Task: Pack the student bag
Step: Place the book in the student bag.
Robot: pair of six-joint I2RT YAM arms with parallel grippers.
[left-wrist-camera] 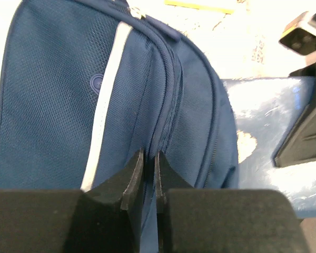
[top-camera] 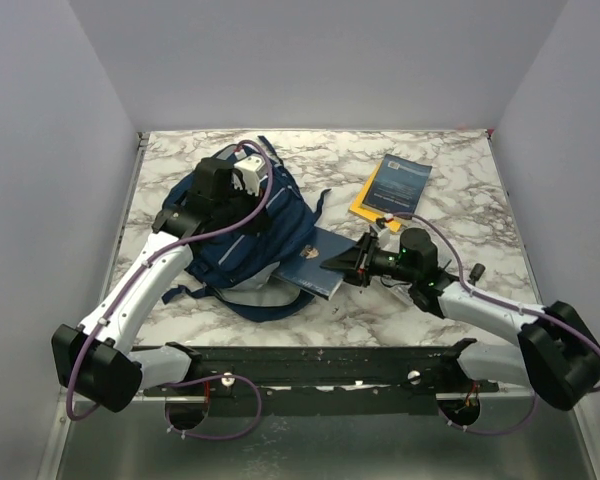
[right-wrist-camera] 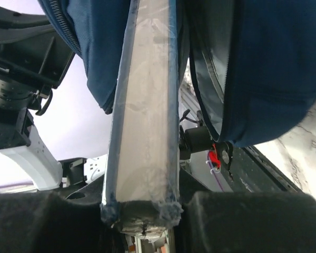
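Observation:
The navy student bag (top-camera: 242, 245) lies on the marble table with its opening facing right. My left gripper (top-camera: 242, 182) is on top of it, shut on a fold of the bag's fabric by the zip (left-wrist-camera: 147, 171); the bag (left-wrist-camera: 58, 95) fills the left wrist view. My right gripper (top-camera: 354, 263) is shut on a dark blue book (top-camera: 310, 263), whose far end is at the bag's opening. In the right wrist view the book's page edge (right-wrist-camera: 145, 116) runs up from my gripper (right-wrist-camera: 142, 211) between the bag's open sides (right-wrist-camera: 274, 68). The book also shows in the left wrist view (left-wrist-camera: 268, 137).
A second book (top-camera: 392, 188), blue, lies on top of a yellow one at the back right of the table. The enclosure's grey walls stand close on the left, back and right. The black frame rail (top-camera: 320, 365) runs along the near edge.

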